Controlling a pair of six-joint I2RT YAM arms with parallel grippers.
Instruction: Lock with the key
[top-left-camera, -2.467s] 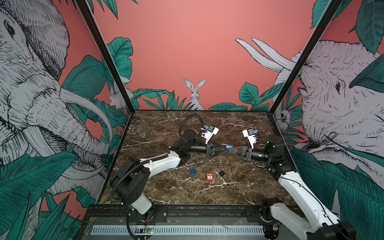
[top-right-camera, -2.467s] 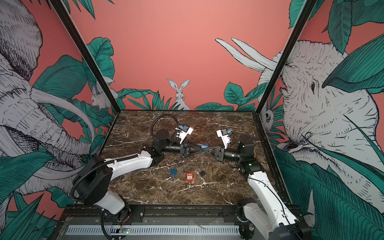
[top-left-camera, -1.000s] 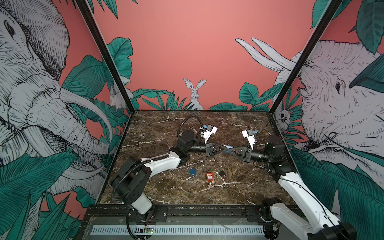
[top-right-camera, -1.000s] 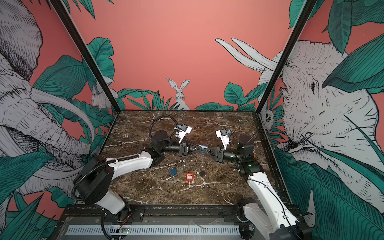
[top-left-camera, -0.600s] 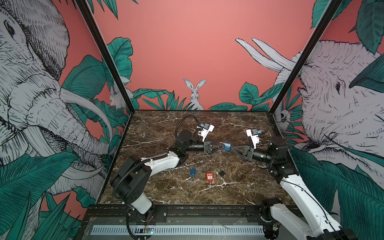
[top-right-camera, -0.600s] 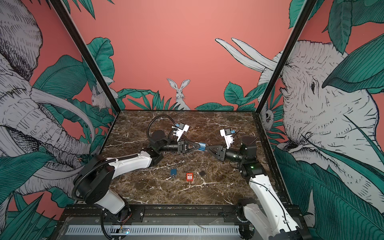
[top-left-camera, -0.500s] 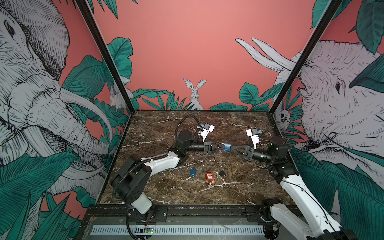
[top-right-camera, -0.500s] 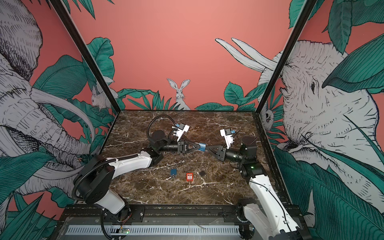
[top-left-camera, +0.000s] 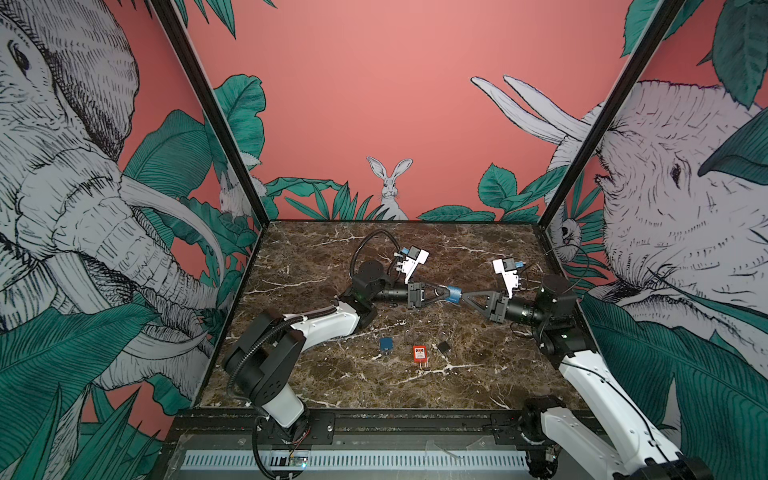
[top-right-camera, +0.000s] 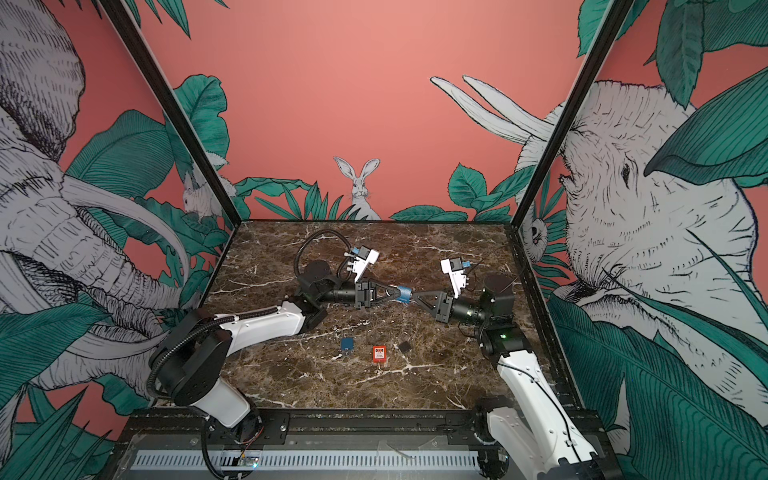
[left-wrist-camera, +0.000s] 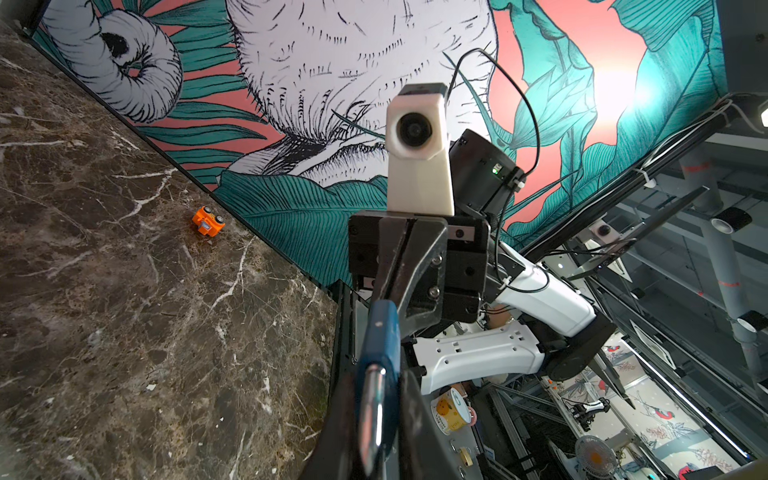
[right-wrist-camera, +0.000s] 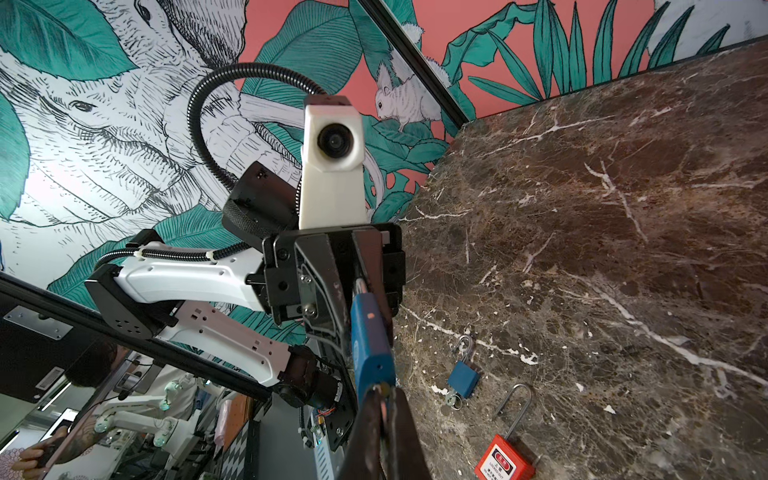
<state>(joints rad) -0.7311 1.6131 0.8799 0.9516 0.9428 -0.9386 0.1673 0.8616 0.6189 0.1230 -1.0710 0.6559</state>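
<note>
1. Both top views: the blue padlock (top-left-camera: 453, 294) hangs in mid-air over the middle of the marble tabletop (top-left-camera: 316, 257), lying level between two arms that meet tip to tip.
2. The left gripper (top-left-camera: 441, 293) pinches the lock from one end. In the left wrist view its fingers (left-wrist-camera: 419, 419) are closed around the silver shackle (left-wrist-camera: 371, 415), with the blue body beyond.
3. The right gripper (top-left-camera: 465, 296) meets the opposite end. In the right wrist view its fingers (right-wrist-camera: 409, 432) are pressed together against the lock's base, and what they pinch, if anything, cannot be told.
4. Nearer the front edge, three items lie apart in a row on the marble: a second blue padlock (top-left-camera: 386, 344), a red lockout padlock (top-left-camera: 419, 353) and a small black object (top-left-camera: 444, 346).
5. In the left wrist view, an orange toy car (left-wrist-camera: 208, 221) sits beside the wall.
</note>
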